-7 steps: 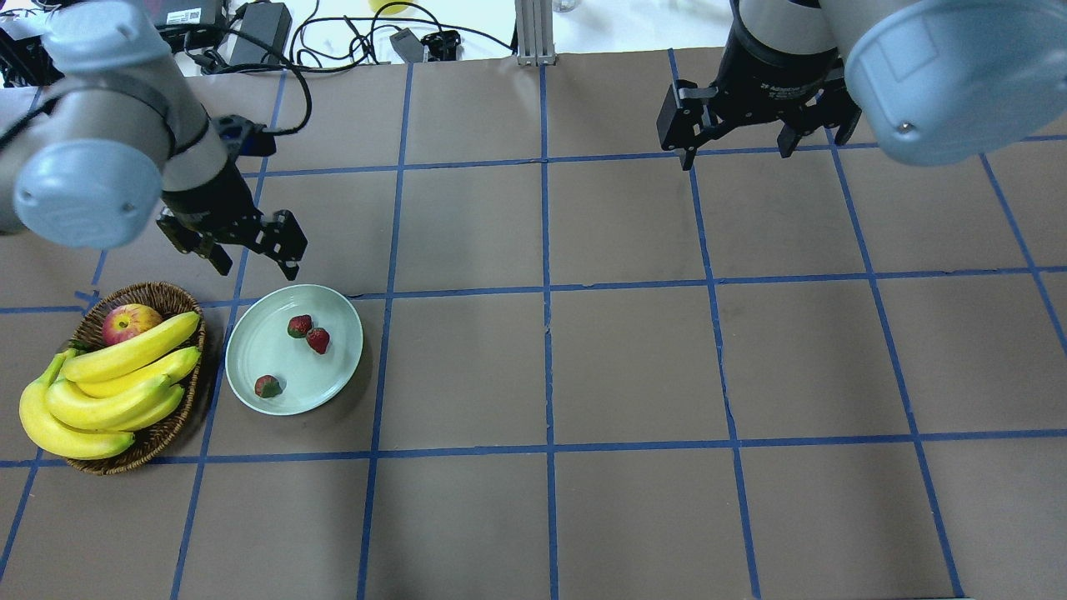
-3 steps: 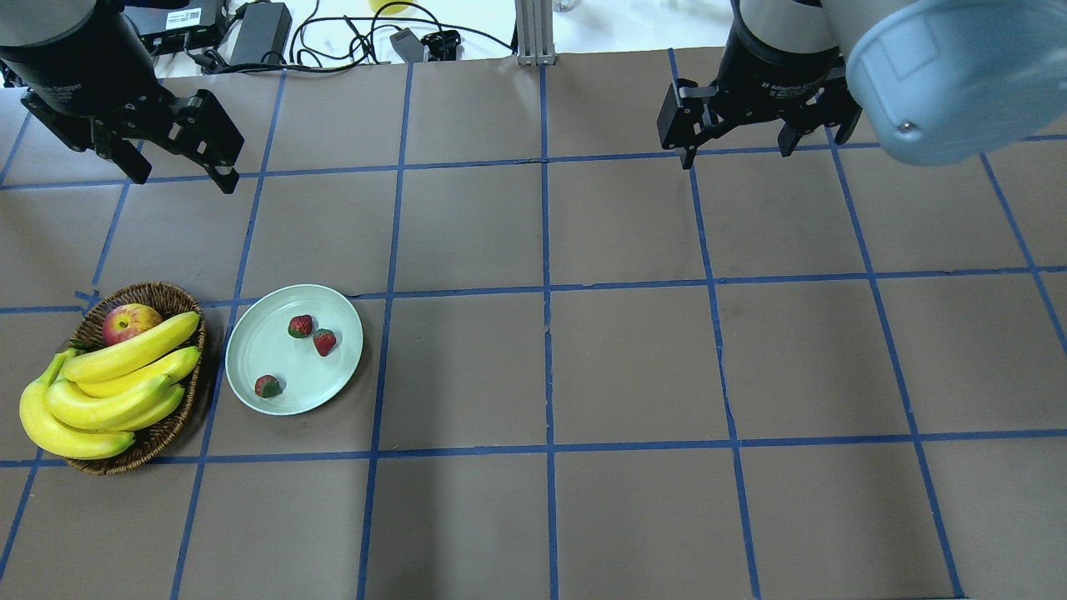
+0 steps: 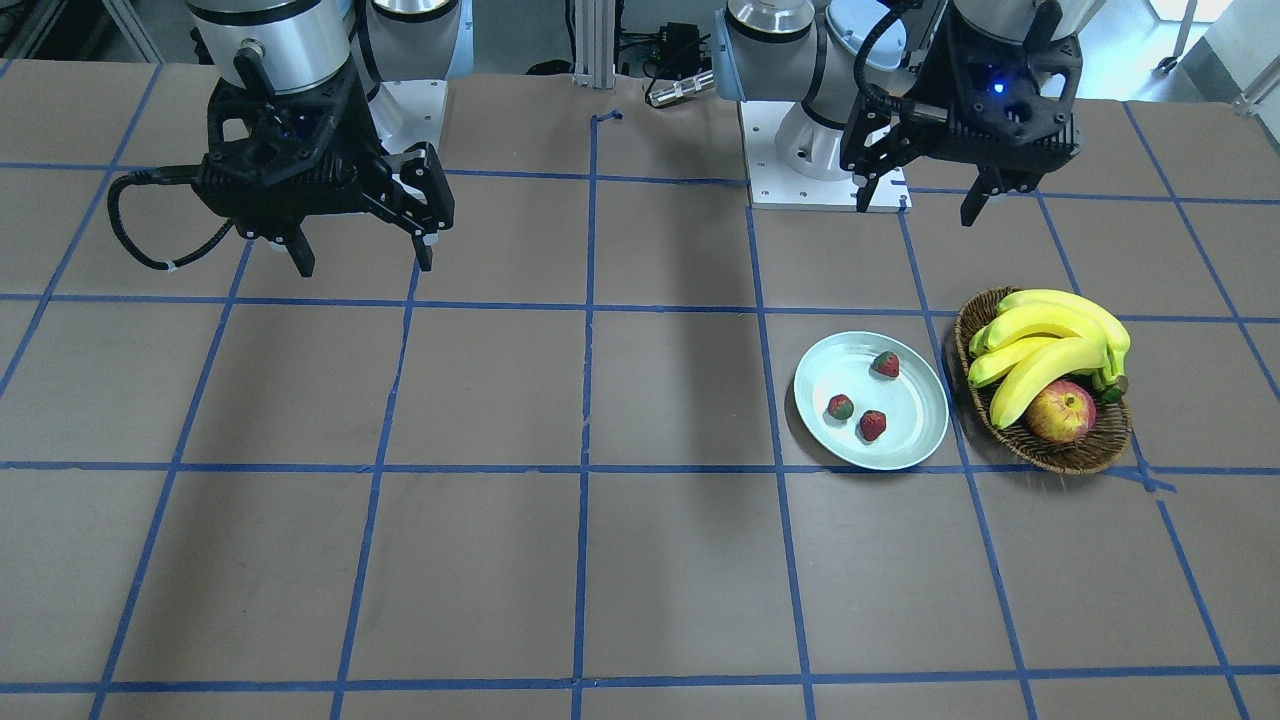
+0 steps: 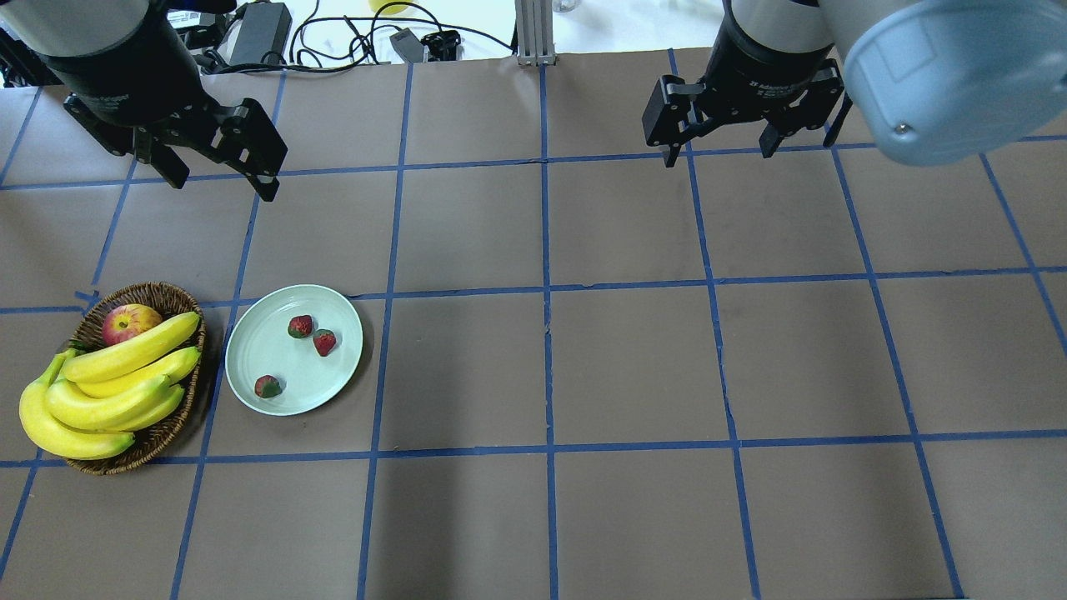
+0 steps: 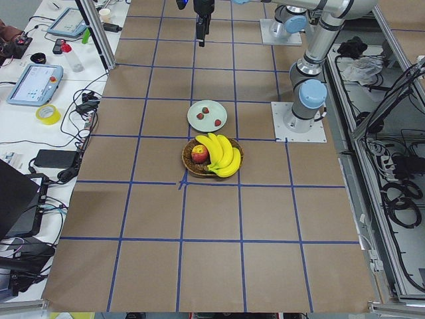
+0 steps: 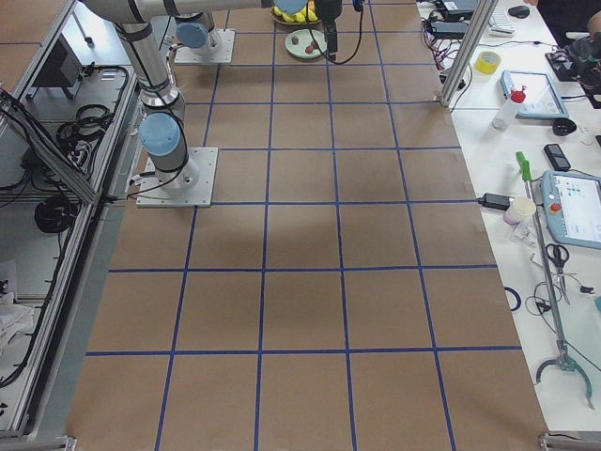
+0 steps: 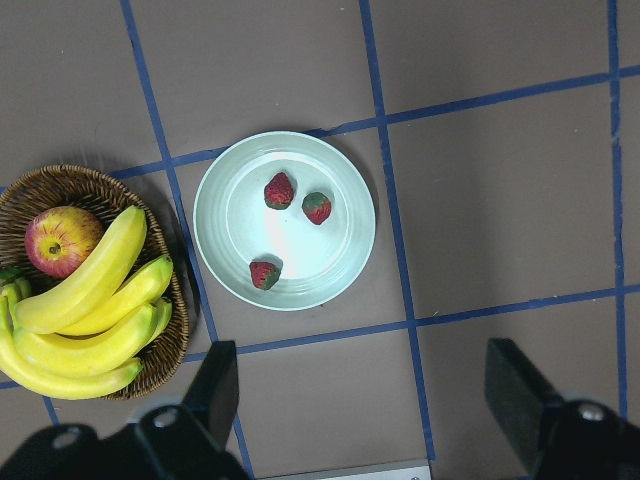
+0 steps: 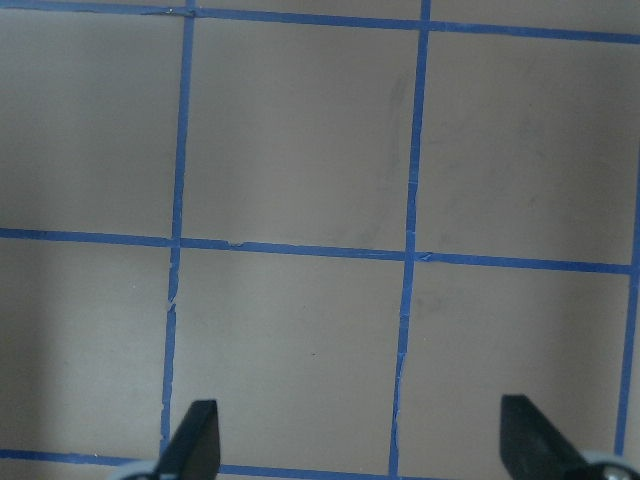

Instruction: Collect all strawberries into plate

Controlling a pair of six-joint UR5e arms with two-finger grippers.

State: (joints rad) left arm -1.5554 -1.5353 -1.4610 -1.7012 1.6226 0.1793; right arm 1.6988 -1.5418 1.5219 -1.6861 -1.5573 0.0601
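Overhead exterior, strawberries (image 4: 300,326) on plate (image 4: 258,354), left pincer (image 4: 223,185) spread, right pincer (image 4: 717,158) spread, label (image 4: 779,84) blurred

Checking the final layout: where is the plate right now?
In the overhead view the plate sits at left, just right of the basket, holding three strawberries.

Red strawberries (image 4: 301,326) with green caps on pale mint plate (image 4: 258,350); yellow bananas (image 4: 125,350), red-yellow apple (image 4: 129,321), brown wicker basket (image 4: 162,296); brown bench (image 4: 625,358) gridded in blue tape (image 4: 548,333).

Overhead: left gripper (image 4: 223,185) at 10 o'clock, right gripper (image 4: 717,156) at 1 o'clock; both point down, jaws wide apart.
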